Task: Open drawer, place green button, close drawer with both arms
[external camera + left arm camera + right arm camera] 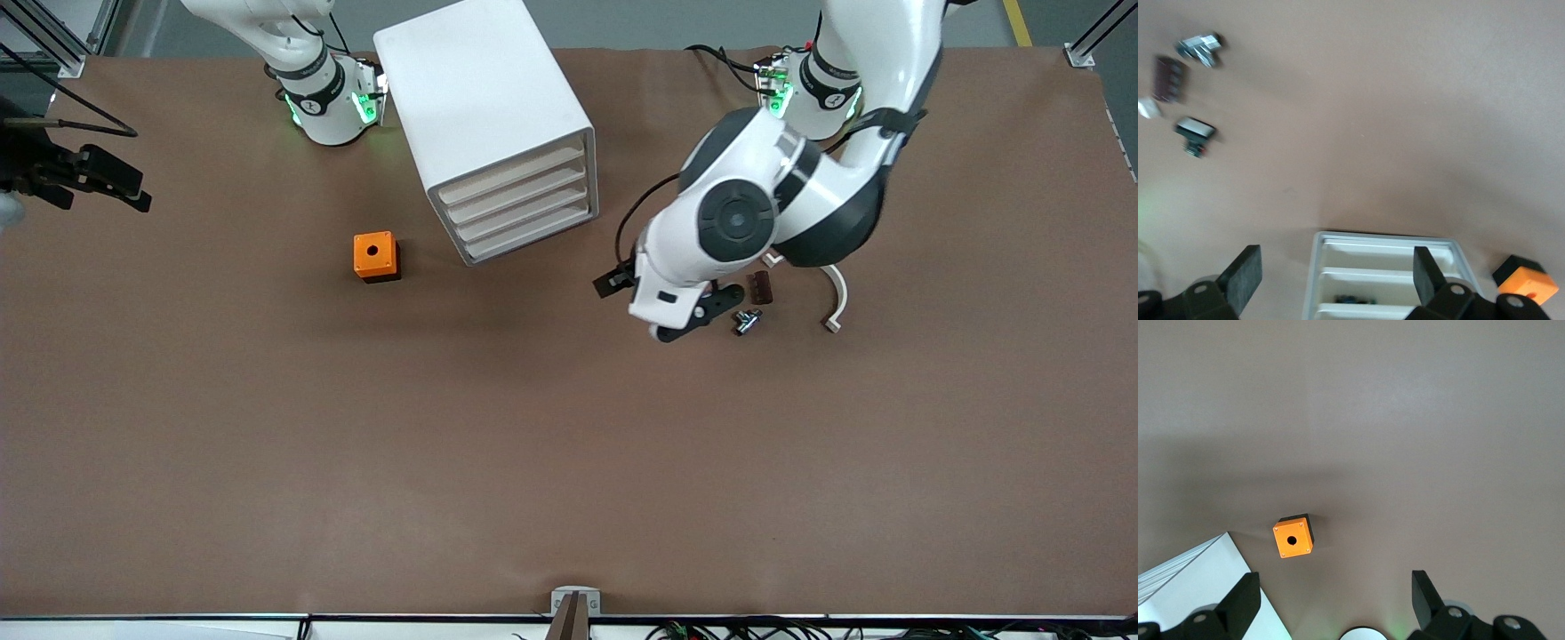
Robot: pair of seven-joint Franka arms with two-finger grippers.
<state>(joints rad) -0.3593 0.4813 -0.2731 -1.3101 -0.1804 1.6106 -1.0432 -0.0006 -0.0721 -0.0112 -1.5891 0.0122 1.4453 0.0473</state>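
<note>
Over bare table near the cabinet (pixel 484 107), left gripper (pixel 1335 267) is spread open, empty. Right gripper (pixel 1335 590) is likewise, over the right arm's end. Bottom drawer (pixel 532 237) shut. Dark item (pixel 1351 299) in one cabinet slot; button not identifiable.

Front camera high, faces robots; wrist cameras look down; all share cabinet (pixel 498 133).

A broad table covered in matte brown sheet (pixel 356 462) fills nearly the whole scene, evenly lit with soft shadows. Along its edge farthest from the front camera runs a strip of grey floor (pixel 649 22), crossed by a yellow painted line (pixel 1017 22). Silver aluminium frame posts (pixel 53 40) stand at the corners there.
</note>
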